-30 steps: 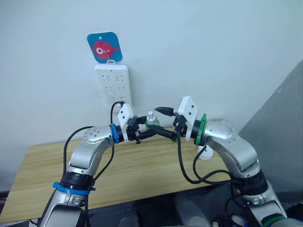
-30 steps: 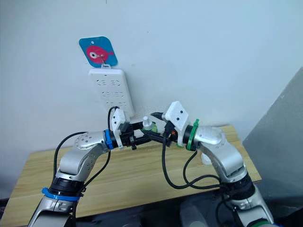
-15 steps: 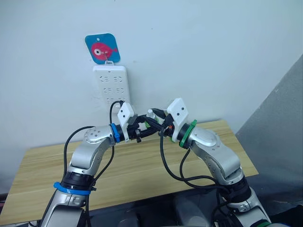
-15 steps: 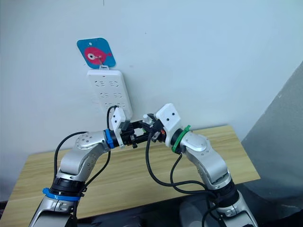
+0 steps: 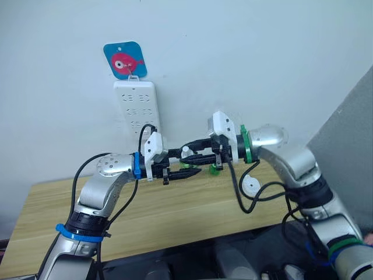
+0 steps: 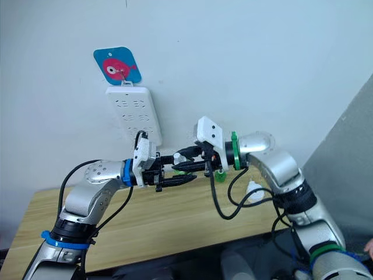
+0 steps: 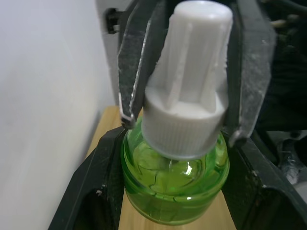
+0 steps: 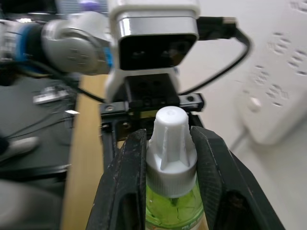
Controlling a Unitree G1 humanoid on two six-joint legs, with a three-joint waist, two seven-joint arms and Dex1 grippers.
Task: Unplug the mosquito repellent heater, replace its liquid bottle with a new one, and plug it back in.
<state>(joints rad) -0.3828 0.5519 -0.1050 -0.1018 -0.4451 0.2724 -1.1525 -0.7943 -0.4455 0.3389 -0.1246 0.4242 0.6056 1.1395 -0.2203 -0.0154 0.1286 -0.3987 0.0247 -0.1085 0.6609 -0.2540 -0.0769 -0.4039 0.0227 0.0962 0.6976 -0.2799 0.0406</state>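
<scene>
I am looking down over the light wooden table [image 5: 175, 216] that is standing against a pale wall. On that wall, at about 11 o'clock from where the two arms are meeting, the long white power strip [image 5: 137, 108] is hanging upright. It is hanging just beneath a blue square tag with a pink fish [image 5: 125, 59].

Both arms are reaching in above the table and facing each other, with the left coming from 9 o'clock and the right from 3 o'clock. The left gripper [image 7: 177, 158] is holding its two black fingers against either side of the bottle's green body. The right gripper [image 8: 169, 136] is pinching the collar of the cap from the opposite side, its fingers lying along the cap.

The small white rounded plastic heater [image 5: 252, 184] is lying on the table at about 4 o'clock from the grippers. It is apart from them, beside the loop of black cable that is hanging from the right arm.

The round translucent green liquid bottle [image 7: 172, 191] is being held in the air between the two grippers, clear of the tabletop. Its white ribbed plastic cap [image 7: 192, 86] is sitting on top, pointing towards 12 o'clock.
</scene>
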